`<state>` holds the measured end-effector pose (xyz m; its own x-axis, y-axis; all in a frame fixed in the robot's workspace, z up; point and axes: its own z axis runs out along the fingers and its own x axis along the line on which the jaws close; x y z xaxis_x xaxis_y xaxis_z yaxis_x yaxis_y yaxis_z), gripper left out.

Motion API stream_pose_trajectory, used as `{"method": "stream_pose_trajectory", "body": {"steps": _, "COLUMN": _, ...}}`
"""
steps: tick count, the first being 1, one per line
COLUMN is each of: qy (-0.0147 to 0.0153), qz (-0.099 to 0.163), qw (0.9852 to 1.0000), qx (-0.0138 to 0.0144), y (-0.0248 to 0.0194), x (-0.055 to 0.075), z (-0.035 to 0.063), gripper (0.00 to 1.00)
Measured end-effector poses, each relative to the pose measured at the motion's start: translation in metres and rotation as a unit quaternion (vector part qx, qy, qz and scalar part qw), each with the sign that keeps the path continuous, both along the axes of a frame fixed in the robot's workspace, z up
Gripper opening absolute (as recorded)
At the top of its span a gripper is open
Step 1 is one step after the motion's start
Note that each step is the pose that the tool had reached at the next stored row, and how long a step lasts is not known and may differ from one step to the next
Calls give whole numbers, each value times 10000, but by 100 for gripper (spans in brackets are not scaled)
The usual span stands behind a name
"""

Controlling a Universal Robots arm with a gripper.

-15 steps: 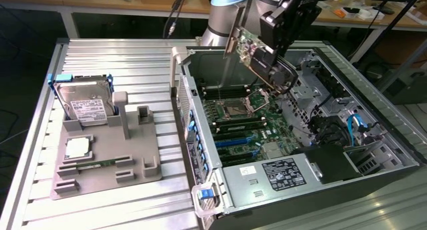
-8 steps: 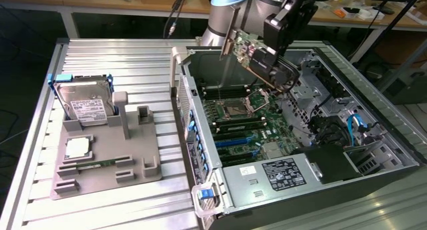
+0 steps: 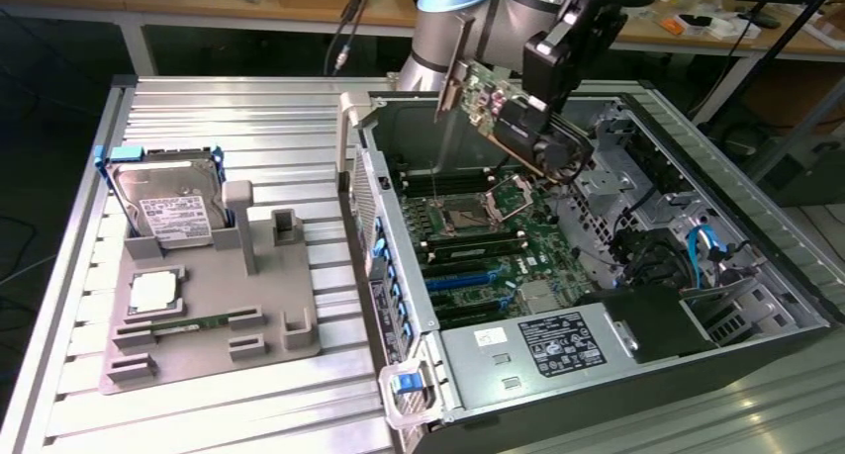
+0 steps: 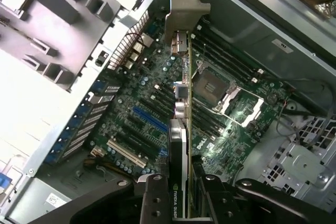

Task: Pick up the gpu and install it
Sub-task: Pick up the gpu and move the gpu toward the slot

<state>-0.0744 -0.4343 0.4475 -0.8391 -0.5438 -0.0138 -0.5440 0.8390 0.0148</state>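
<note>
Open room lies over the motherboard beneath the gpu in the end effector; case walls, power supply and cables border it.

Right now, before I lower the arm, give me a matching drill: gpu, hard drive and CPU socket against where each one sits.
Things:
1. gpu
2. hard drive
3. CPU socket

Places:
A. standing on edge in the grey holder
B. on the motherboard, inside the case
C. clamped in the gripper, above the open case

Pairs: 1-C, 2-A, 3-B
</note>
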Motion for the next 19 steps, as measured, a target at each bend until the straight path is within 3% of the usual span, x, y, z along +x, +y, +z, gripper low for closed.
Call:
{"method": "stream_pose_trajectory", "body": {"steps": 5, "qy": 0, "qz": -446, "qw": 9990, "qx": 0, "y": 0, "x": 0, "z": -44, "gripper": 27}}
{"method": "stream_pose_trajectory", "body": {"steps": 9, "qy": 0, "qz": -906, "qw": 9959, "qx": 0, "y": 0, "x": 0, "z": -57, "gripper": 27}}
{"method": "stream_pose_trajectory", "body": {"steps": 19, "qy": -15, "qz": -1167, "qw": 9932, "qx": 12, "y": 3, "x": 19, "z": -55, "gripper": 27}}
